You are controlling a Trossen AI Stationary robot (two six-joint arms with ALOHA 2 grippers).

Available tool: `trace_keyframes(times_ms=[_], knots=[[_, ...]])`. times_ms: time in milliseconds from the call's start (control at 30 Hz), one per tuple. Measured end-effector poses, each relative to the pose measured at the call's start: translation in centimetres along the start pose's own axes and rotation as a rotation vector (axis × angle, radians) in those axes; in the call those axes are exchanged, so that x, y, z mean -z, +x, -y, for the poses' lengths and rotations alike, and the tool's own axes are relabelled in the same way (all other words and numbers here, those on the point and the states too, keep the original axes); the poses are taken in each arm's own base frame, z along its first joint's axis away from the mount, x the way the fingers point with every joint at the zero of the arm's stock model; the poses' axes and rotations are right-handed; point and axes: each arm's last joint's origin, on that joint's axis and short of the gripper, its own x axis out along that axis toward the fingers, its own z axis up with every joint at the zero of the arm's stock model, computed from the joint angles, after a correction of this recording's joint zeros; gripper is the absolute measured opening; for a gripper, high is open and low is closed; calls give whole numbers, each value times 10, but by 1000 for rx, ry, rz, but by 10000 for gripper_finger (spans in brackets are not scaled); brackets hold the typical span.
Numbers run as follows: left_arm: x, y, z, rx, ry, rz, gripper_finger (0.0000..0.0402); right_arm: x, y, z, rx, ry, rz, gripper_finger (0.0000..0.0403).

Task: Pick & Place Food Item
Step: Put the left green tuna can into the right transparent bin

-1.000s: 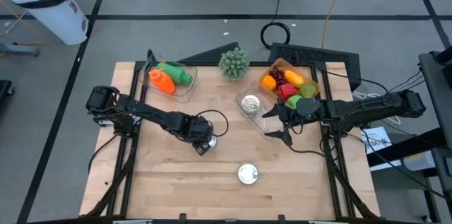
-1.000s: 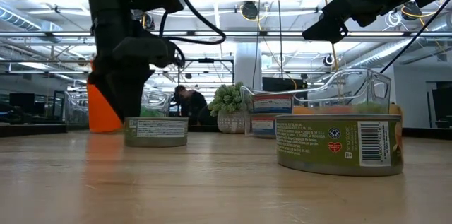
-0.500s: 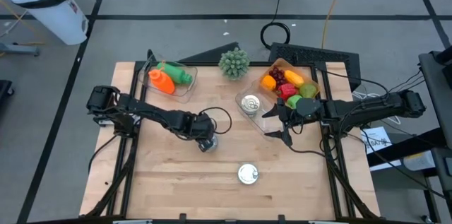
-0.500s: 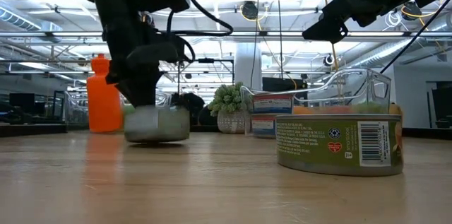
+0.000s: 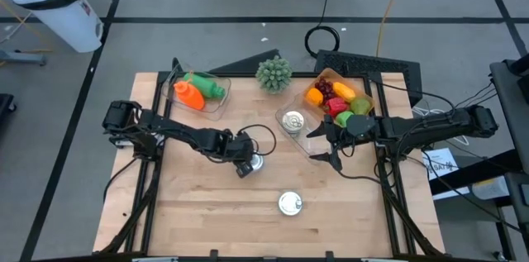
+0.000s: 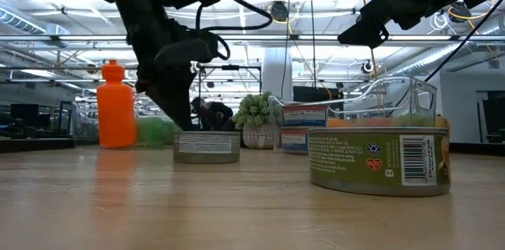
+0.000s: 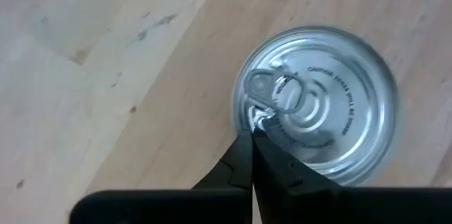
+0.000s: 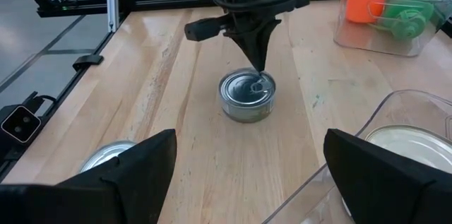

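Left hand is at mid-worktop, fingers pressed fully together with their tips down on the lid of a tin can, right at the pull ring; nothing sits between the fingers, so it has hold of nothing. In the left wrist view the closed fingertips touch the silver lid just below the ring. The can stands upright on the wooden worktop, seen in the low view as a short tin under the dark left arm.

Right hand hangs above the right side of the worktop, fingers spread wide and empty, near the edge of a clear plastic container. That container holds another can, lid up. Right wrist view shows both wide fingers at the picture's bottom, with the left hand and its can ahead.

A third can stands alone near the front edge of the worktop; in the low view it is the closest can, with a green label.

At the back left, a clear bin holds an orange bottle and a green bottle. Small green plant at back centre. Back right, a tray of toy fruit.
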Motion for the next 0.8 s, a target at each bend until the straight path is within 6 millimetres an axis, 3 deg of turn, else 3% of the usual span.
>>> trace_keyframes(times_ms=[167,567,667,800], knots=[[-5,0,4,40,-25,52,25,0,0,0,0,0,0,338],[-11,6,-12,14,-140,43,218,0,0,0,0,0,0,338],[-9,10,-17,7,-150,23,222,0,0,0,0,0,0,338],[-7,15,-19,71,-138,24,185,0,0,0,0,0,-1,338]])
